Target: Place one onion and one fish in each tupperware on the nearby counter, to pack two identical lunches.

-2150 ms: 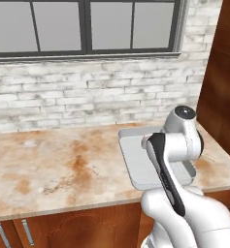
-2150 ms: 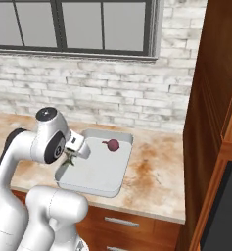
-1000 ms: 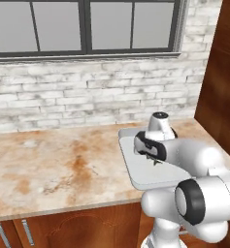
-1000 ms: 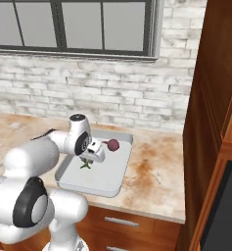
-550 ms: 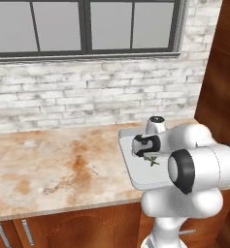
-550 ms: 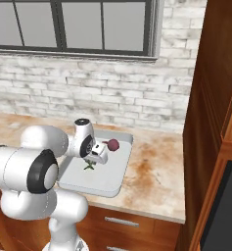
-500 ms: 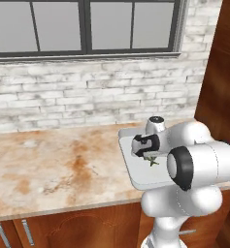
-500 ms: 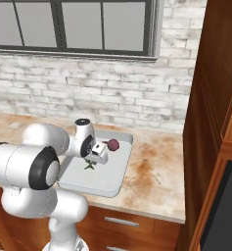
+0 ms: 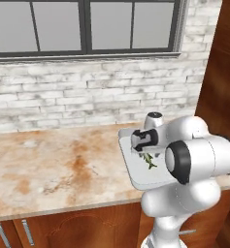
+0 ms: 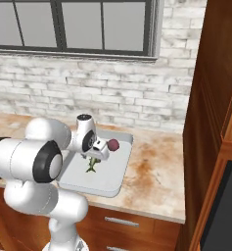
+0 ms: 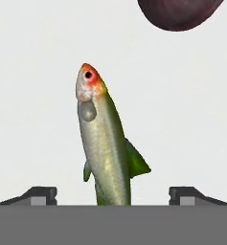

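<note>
The pale grey squarish tupperware point(image 9: 139, 177) point(image 10: 104, 179) rests on the counter point(image 9: 58, 169) near its right end. A dark purple-red onion point(image 10: 113, 144) point(image 11: 179, 12) sits in the tray near its far side. The green-yellow fish point(image 9: 149, 161) point(image 10: 91, 165) point(image 11: 105, 148) lies flat on the tray floor point(image 11: 38, 95), its orange head pointing toward the onion. My gripper point(image 9: 145, 151) point(image 10: 93, 157) point(image 11: 112, 194) hovers just above the fish, open. Its fingertips point(image 11: 38, 194) stand wide on either side of the fish's body, touching nothing.
A white brick wall point(image 9: 63, 101) with a window point(image 9: 82, 24) backs the counter. A tall red-brown cabinet point(image 10: 210, 122) closes off the right side. Drawers with metal handles point(image 10: 120, 222) run below. Bare stone stretches to the left of the tray.
The jaws have opened and let go of the fish, which now lies free on the tray. The hand has stayed low over the tray.
</note>
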Motion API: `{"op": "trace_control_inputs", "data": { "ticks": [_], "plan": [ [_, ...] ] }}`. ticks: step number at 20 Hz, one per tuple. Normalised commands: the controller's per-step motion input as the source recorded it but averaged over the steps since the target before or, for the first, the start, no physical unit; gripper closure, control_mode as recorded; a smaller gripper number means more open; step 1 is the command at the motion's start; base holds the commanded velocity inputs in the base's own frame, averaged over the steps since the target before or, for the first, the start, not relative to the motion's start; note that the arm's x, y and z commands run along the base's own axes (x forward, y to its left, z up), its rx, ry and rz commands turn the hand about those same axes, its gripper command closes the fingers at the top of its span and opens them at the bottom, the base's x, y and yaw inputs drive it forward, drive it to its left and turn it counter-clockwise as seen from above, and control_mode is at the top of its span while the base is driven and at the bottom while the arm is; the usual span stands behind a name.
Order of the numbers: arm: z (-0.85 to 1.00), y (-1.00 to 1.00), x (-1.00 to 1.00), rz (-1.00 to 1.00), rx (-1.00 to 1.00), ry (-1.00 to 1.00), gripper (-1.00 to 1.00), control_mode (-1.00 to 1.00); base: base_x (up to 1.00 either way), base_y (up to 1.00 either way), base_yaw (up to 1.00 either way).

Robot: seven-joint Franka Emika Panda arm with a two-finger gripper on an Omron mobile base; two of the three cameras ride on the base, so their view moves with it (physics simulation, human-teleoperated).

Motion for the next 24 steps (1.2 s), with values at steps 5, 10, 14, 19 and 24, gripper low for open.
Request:
{"op": "trace_control_inputs", "data": {
  "ticks": [5,10,14,19,24],
  "plan": [
    [0.86,-0.08,-0.99,0.00,0.00,-0.03,-1.00,-1.00,0.00,0.00,0.00],
    [0.97,-0.05,-0.83,0.00,0.00,-0.11,-1.00,-1.00,0.00,0.00,0.00],
    [0.81,0.00,-0.54,0.01,0.00,-0.17,-1.00,-1.00,0.00,0.00,0.00],
    [0.71,0.00,-0.84,0.10,-0.02,-0.27,-1.00,-1.00,0.00,0.00,0.00],
    [0.57,0.03,-0.91,0.11,-0.05,-0.29,-1.00,-1.00,0.00,0.00,0.00]
  ]
}}
